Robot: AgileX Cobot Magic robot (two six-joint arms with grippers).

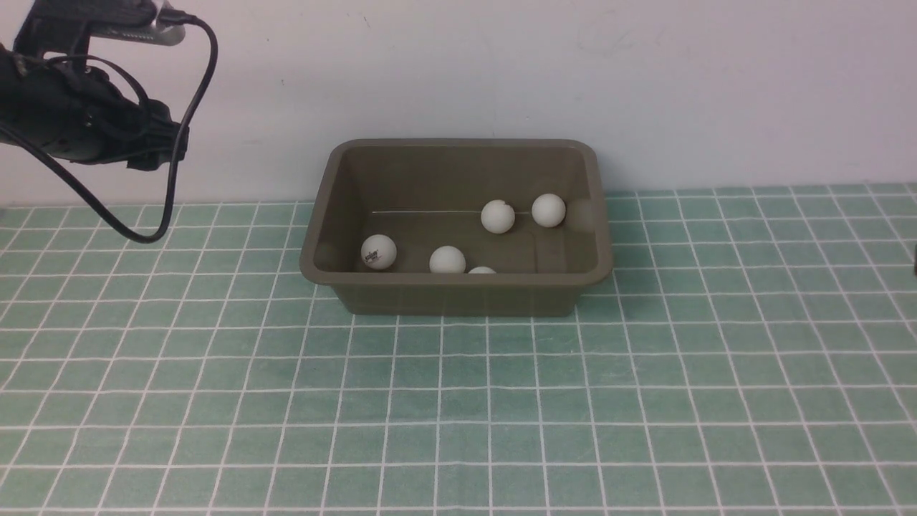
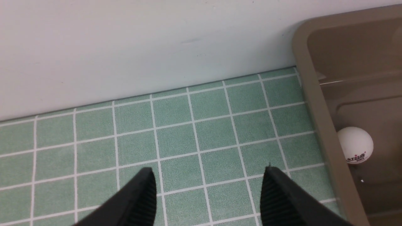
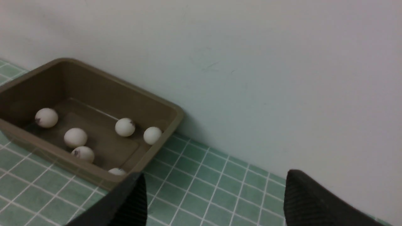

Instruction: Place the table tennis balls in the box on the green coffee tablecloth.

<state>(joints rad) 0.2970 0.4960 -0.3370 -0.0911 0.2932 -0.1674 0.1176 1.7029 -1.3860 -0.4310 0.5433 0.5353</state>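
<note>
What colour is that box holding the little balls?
Olive-brown, plain with no pattern; the box shows best in the front view.

A staged robot test bench is suggested: a checked green tablecloth (image 1: 645, 401) is spread against a plain white wall (image 1: 501, 72), and a cabled black robot arm (image 1: 79, 122) is seen at ten o'clock.

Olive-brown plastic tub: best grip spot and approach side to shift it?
Probably the flared rim of the olive-brown plastic tub, on its left short wall, from above: one finger inside, one outside. The rim is thin, and the open left pincer hovers well to the left of it.
</note>
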